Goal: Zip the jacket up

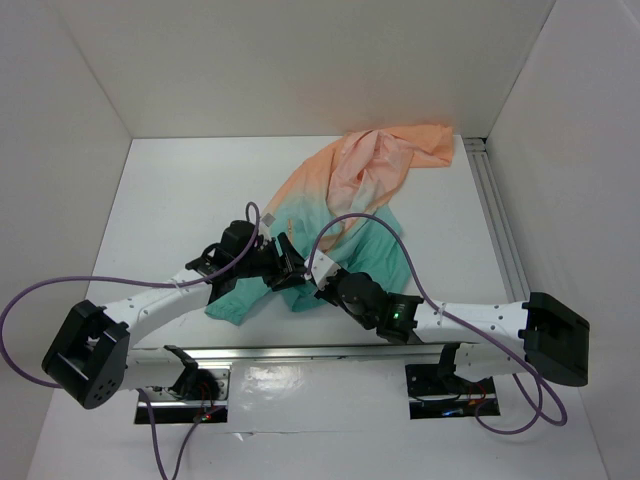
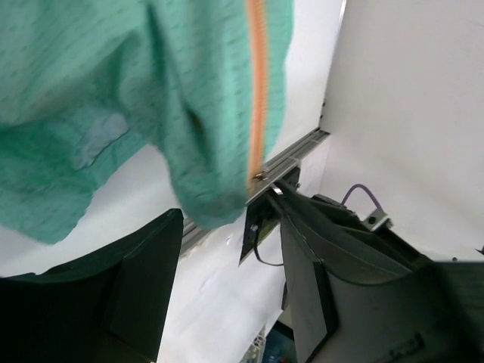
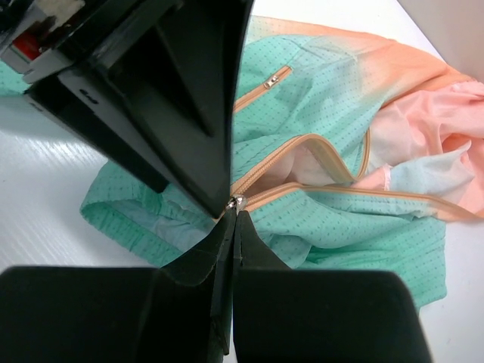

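Note:
The jacket (image 1: 350, 195) lies crumpled mid-table, peach at the far right and teal near the arms. My right gripper (image 1: 322, 285) is shut, with the silver zipper pull (image 3: 237, 203) pinched at its fingertips (image 3: 236, 215). The orange front zipper (image 3: 340, 193) runs open to the right of it. The pocket zip (image 3: 261, 85) shows above. My left gripper (image 1: 290, 268) is right beside it, at the teal hem. Its jaws stand wide apart (image 2: 231, 212), with the hem (image 2: 215, 204) and zipper end (image 2: 257, 113) at their tips.
An aluminium rail (image 1: 495, 220) runs along the right wall and another (image 1: 320, 352) along the near edge. White walls close in the table on three sides. Purple cables (image 1: 370, 218) loop over the jacket. The left gripper's body (image 3: 151, 91) fills the right wrist view's upper left.

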